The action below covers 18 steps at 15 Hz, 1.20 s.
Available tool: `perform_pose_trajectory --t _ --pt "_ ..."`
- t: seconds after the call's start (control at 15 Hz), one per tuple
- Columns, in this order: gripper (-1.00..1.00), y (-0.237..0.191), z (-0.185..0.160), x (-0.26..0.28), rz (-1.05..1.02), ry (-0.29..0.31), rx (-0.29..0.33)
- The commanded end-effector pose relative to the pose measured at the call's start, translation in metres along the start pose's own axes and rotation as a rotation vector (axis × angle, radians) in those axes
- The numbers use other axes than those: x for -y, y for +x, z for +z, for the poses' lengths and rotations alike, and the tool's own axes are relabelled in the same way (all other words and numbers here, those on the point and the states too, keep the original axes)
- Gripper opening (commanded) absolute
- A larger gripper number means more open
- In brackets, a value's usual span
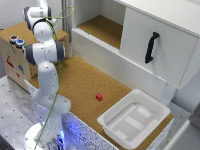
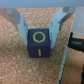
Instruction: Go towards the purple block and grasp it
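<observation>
The wrist view shows the purple block (image 2: 39, 44) sitting on top of the wooden box. It has a yellow ring on its top and a yellow line on its side. The gripper (image 2: 40, 26) is right over it, with its jaws apart. One finger (image 2: 21, 25) stands on one side of the block and the other on the far side. The fingers look close to the block, but I cannot tell if they touch it. So the going part looks done. The closing part looks like it is still left to do.

In the exterior view the arm (image 1: 44, 50) stands at the bench's left edge. Its hand end is up by the back left corner, where I cannot see the block.

The bench top is brown, speckled cork. A small red block (image 1: 99, 96) lies near the middle. A white tray (image 1: 134, 118) sits at the front right corner. A white cabinet (image 1: 165, 45) with a black handle (image 1: 151, 47) stands along the back edge. A wooden box (image 1: 12, 55) is behind the arm.
</observation>
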<state>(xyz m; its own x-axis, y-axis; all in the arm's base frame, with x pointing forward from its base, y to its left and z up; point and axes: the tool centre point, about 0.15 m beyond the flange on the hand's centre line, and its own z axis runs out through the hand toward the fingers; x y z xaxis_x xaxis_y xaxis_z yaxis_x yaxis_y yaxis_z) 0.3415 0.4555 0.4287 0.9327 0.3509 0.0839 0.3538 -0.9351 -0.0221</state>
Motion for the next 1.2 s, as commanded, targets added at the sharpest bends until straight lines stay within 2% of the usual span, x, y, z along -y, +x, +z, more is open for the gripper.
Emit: perform_pose_trajectory --t 0.0,0.33,0.53,0.93,1.07,1.13 --pt "-1.00 -0.007 -0.018 -0.014 0.074 -0.109 -0.020" --pt "-1.00 -0.020 -0.051 -0.067 0.121 -0.150 -0.081" --pt "-1.00 -0.041 -0.051 -0.104 0.104 -0.150 -0.107" --pt "-1.00 -0.106 -0.029 -0.204 -0.045 -0.130 -0.152" --pt "-1.00 -0.121 -0.027 -0.245 -0.077 -0.099 -0.149" --pt "-1.00 -0.126 -0.029 -0.263 -0.080 -0.084 -0.167"
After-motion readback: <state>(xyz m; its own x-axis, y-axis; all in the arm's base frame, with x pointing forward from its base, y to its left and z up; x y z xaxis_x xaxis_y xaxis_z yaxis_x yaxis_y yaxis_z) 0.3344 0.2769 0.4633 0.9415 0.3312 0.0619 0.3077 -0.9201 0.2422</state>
